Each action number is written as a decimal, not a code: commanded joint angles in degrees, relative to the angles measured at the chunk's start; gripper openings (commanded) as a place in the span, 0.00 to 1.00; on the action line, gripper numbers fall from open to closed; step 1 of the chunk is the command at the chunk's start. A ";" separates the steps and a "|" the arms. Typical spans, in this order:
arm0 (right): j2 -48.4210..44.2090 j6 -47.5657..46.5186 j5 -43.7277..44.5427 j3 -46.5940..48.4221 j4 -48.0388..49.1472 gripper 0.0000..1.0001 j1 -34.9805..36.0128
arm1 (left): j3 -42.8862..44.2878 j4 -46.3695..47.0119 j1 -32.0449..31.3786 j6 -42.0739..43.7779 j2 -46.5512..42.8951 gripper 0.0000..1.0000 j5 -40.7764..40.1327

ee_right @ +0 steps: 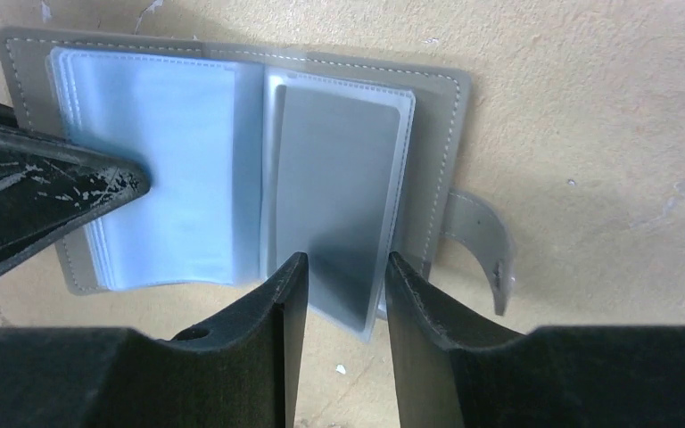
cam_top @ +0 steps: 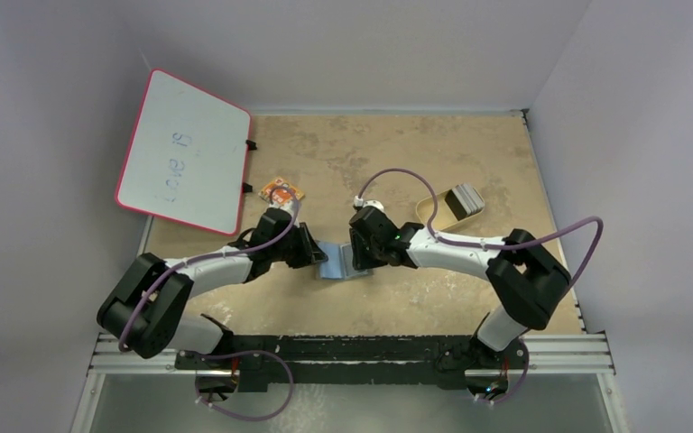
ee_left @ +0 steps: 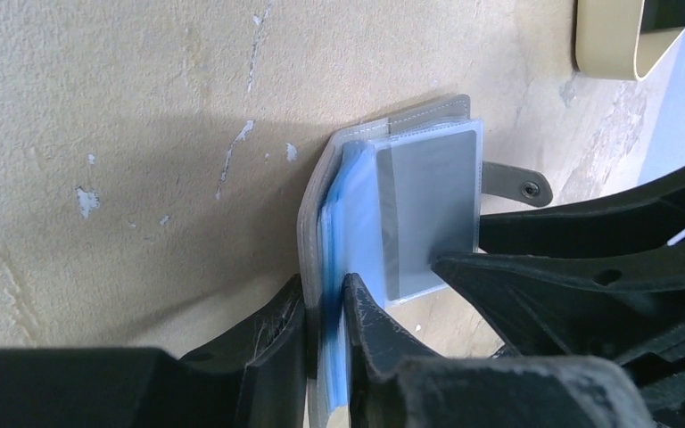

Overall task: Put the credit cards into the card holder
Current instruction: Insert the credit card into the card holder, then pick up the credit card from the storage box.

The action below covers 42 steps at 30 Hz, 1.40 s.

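The card holder [cam_top: 337, 262] lies open on the table between my two grippers, grey outside, with light blue sleeves [ee_right: 165, 174] inside. My left gripper [ee_left: 325, 312] is shut on its left cover and blue sleeves [ee_left: 357, 223]. The right-hand sleeve is clear and empty, with grey showing through. My right gripper [ee_right: 343, 272] is open, its fingertips either side of that sleeve's edge. The empty sleeve also shows in the left wrist view [ee_left: 428, 209]. Credit cards [cam_top: 466, 199] stand stacked in the tan tray [cam_top: 426, 208].
The holder's snap strap [ee_right: 486, 241] sticks out to the right. A white board with a pink rim [cam_top: 185, 152] leans at the back left. A small orange packet [cam_top: 281, 191] lies behind my left gripper [cam_top: 309, 248].
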 commanded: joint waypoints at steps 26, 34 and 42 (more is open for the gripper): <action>-11.29 -23.00 14.85 14.14 -12.02 0.59 -19.75 | 4.67 -9.18 -0.11 2.05 -8.16 0.38 -5.94; -8.98 -24.03 14.61 14.03 -12.86 0.62 -22.06 | 5.75 -8.52 -0.11 1.22 -7.13 0.40 -4.27; -6.63 -28.47 21.43 15.06 -13.85 0.72 -28.21 | 6.44 -9.72 -0.11 1.33 -6.88 0.45 -4.63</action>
